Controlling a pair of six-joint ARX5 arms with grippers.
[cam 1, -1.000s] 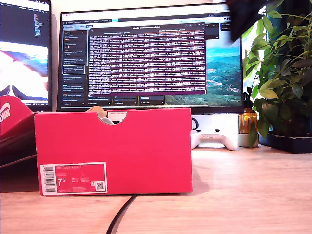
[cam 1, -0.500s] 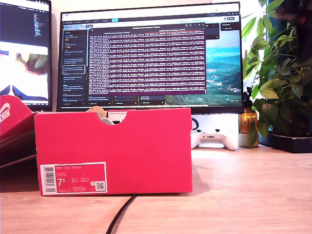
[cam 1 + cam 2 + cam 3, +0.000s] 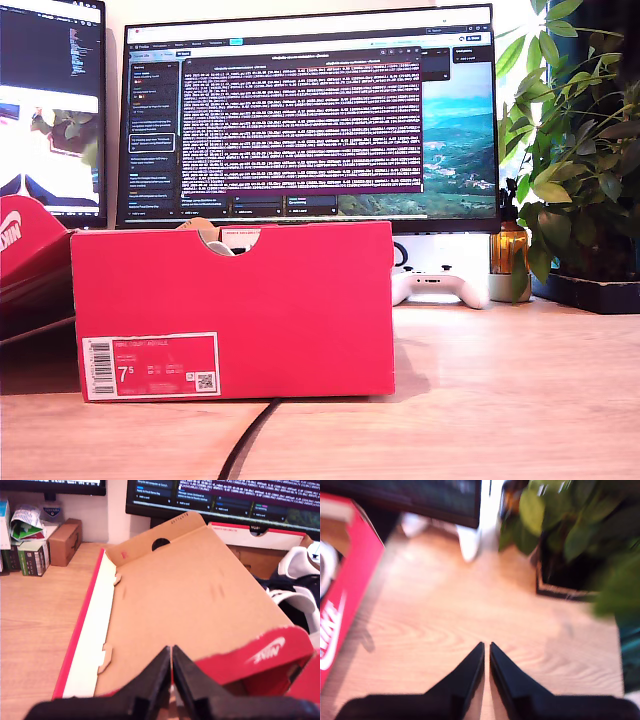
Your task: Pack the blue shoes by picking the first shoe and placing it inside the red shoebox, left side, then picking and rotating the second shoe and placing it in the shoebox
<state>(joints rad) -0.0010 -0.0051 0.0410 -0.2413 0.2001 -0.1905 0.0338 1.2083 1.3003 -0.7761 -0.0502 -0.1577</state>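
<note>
Exterior view first: the red shoebox [image 3: 232, 310] fills the lower left of the frame, standing on the wooden desk [image 3: 500, 400] with its labelled wall toward the camera, so only its semicircular notch lets us glimpse something white inside, probably part of a shoe. Behind it the big monitor [image 3: 310, 115] takes up the upper middle, a potted plant [image 3: 575, 150] the right side, and a white game controller [image 3: 440, 287] lies just beside the box's far corner. No arm shows in this view. In the first wrist view the box lid [image 3: 185, 590] lies folded back with its brown inside facing up, we judge to leave the box mouth free for loading, and the blue shoes [image 3: 295, 595] sit at the right edge of that frame, already down inside the box, white heel and lining showing. Our first gripper [image 3: 171, 680] hangs above the lid's near edge with its jaws pressed together on nothing. Our second gripper [image 3: 486, 665] is likewise closed and empty over bare desk, beside the box's red wall, though that view is blurred. With both shoes seemingly inside, we judge the packing all but done.
</note>
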